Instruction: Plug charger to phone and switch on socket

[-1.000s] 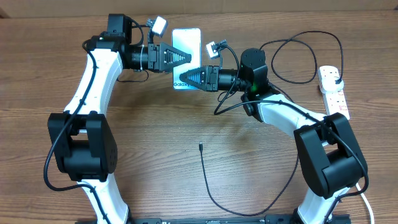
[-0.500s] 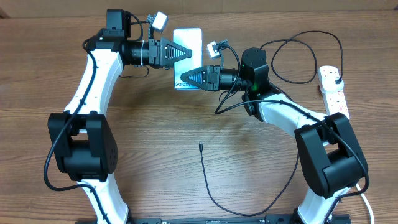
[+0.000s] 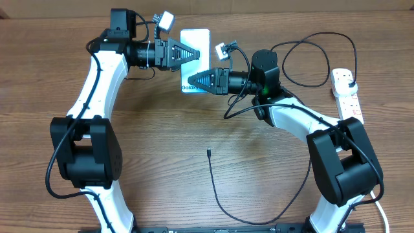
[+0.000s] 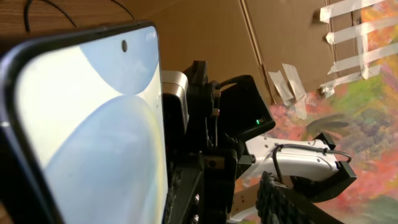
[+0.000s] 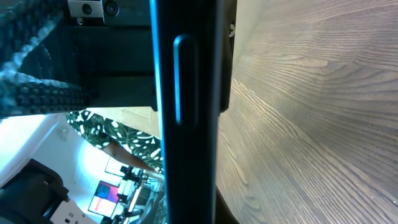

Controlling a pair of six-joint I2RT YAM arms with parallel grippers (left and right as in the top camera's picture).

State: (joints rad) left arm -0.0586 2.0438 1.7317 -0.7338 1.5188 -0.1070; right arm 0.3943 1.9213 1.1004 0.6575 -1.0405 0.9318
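Note:
The phone (image 3: 196, 41) with its light blue screen is at the back centre of the table. My right gripper (image 3: 196, 81) is shut on its lower end near the "Galaxy" text. The right wrist view shows the phone edge-on (image 5: 186, 93) with a side button, between the jaws. My left gripper (image 3: 196, 54) reaches over the screen from the left and looks open. In the left wrist view the screen (image 4: 93, 124) fills the left, and one finger (image 4: 280, 199) stands apart from it. The charger's connector tip (image 3: 209, 152) lies free on the table. The socket (image 3: 347, 96) lies at the right edge.
The black cable loops (image 3: 304, 61) behind my right arm toward a plug on the socket's far end (image 3: 349, 77). More of the cable curves along the front of the table (image 3: 246, 222). A thick white cord (image 3: 381, 213) shows at the front right.
My left gripper has moved a little toward the far edge, along the phone's screen. The phone shifted very slightly right. My right gripper has stayed put on the phone.

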